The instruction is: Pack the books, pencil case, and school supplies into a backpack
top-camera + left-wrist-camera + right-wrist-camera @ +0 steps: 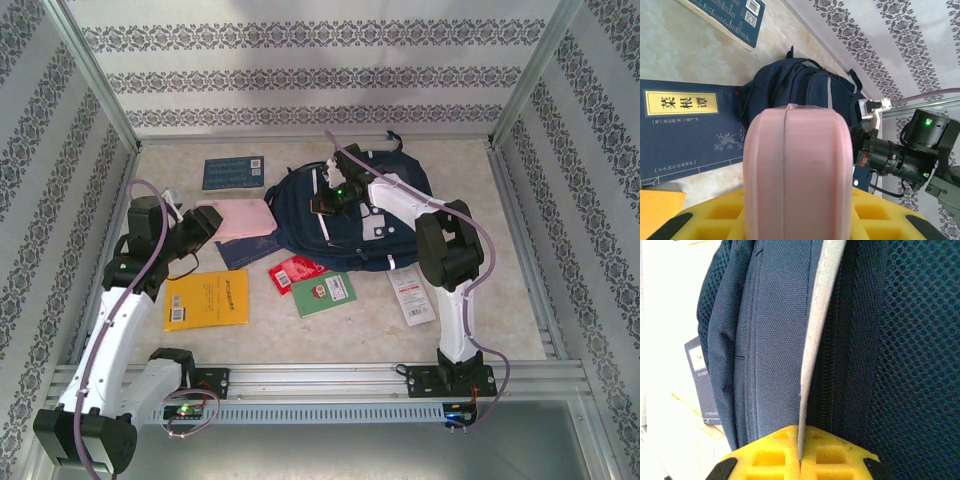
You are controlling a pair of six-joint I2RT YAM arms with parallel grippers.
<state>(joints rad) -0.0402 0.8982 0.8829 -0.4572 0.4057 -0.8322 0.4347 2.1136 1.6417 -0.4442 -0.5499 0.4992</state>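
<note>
While right tool point(800, 437) tight on edge of backpack point(765, 340), left tool point(215, 224) tight around pink pencil case point(797, 165), blue book point(685, 135) nearby.

Right fingers point(770, 450) pinched together; left fingers point(880, 202) part-spread in a grip.

Left arm point(112, 330) first: white tube links, chunky black joints, a lilac-grey cable point(160, 200) looping off its far end. Right arm point(455, 315), same build, a white shell over black motor housings, with its own lilac cable point(487, 262) running down to a black base plate point(450, 378). A green light glows on the right arm's black wrist housing point(900, 157). Left gripper point(795, 225) and right gripper point(800, 460) both wear bright yellow fingers point(835, 462) with moulded square pockets and black corners.
</note>
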